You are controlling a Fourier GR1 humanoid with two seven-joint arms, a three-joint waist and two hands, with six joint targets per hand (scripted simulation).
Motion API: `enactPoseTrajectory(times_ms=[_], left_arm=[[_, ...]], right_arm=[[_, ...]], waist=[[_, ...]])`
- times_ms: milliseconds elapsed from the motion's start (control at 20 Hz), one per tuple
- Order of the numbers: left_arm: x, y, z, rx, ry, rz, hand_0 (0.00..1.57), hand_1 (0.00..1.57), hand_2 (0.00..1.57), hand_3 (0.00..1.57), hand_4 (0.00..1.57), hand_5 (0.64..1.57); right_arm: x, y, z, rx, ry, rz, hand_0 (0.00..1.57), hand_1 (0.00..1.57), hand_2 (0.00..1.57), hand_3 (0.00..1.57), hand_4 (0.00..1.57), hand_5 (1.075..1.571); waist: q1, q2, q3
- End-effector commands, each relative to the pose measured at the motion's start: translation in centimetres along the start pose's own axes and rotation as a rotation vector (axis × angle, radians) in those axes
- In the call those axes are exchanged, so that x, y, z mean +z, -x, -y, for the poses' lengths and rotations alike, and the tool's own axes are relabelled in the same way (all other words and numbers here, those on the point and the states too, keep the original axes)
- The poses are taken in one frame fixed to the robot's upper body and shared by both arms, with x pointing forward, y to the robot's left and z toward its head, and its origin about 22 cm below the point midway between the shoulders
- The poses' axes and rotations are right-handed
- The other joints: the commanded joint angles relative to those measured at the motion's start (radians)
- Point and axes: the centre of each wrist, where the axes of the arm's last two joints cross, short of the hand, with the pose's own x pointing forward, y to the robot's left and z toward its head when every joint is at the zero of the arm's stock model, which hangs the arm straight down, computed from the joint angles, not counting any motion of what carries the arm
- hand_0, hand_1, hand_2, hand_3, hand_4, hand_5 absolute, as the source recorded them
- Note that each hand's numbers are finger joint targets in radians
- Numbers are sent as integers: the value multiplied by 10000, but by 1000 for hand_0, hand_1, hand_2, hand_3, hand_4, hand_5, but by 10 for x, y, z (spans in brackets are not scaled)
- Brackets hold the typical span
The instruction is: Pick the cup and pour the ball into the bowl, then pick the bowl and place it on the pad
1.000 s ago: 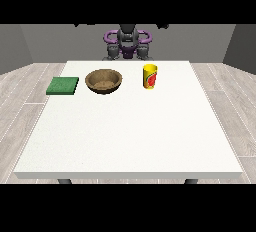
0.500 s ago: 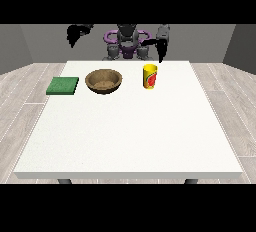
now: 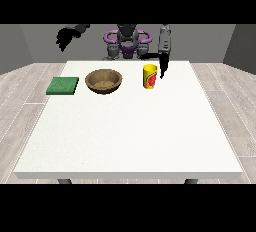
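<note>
A yellow cup with a red and green mark stands upright on the white table, towards the far edge. Left of it sits a brown wooden bowl. A flat green pad lies further left. No ball shows; the cup's inside is hidden. The hand at the view's right hangs just right of the cup and a little above the table, fingers pointing down and straight, holding nothing. The hand at the view's left is raised high beyond the table's far left corner, away from every object, fingers drooping.
The robot's torso with purple rings stands behind the table's far edge. A wood-pattern floor and grey walls surround the table. The cup, bowl and pad all lie in the far third of the table.
Both arms have come down from the top edge of the view. The hand at the view's right has swung down beside the cup; the other hand has come down and out to the left. Cup, bowl and pad are unmoved.
</note>
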Motion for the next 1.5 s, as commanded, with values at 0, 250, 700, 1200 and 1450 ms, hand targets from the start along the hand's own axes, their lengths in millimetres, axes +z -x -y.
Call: enactPoseTrajectory(times_ms=[0,250,700,1200,1450], left_arm=[[-7,17,9,67,47,-828,0,0,0,0,138,1433],[-8,42,10,-170,-216,-96,0,0,0,0,189,1423],[7,70,13,-1761,-879,-1,1151,1151,1571,1571,1309,1475],[-19,57,27,-3363,-909,-454,1276,1276,1571,1571,1391,1436],[-39,39,54,-6093,-389,-332,1298,1298,1571,1571,1398,1488]], right_arm=[[8,17,14,13,153,-1029,0,0,0,0,670,1560],[-10,8,14,135,-219,-89,0,0,0,0,671,1563],[-12,-6,21,-39,-644,224,0,0,0,121,650,1568],[-12,-13,92,-199,45,-620,0,0,0,269,640,1568],[-11,-5,95,21,117,-1853,0,0,0,276,639,1564]], waist=[[-2,-762,1],[-206,102,-2],[-901,447,-1],[-651,-632,14],[-540,-1836,32]])
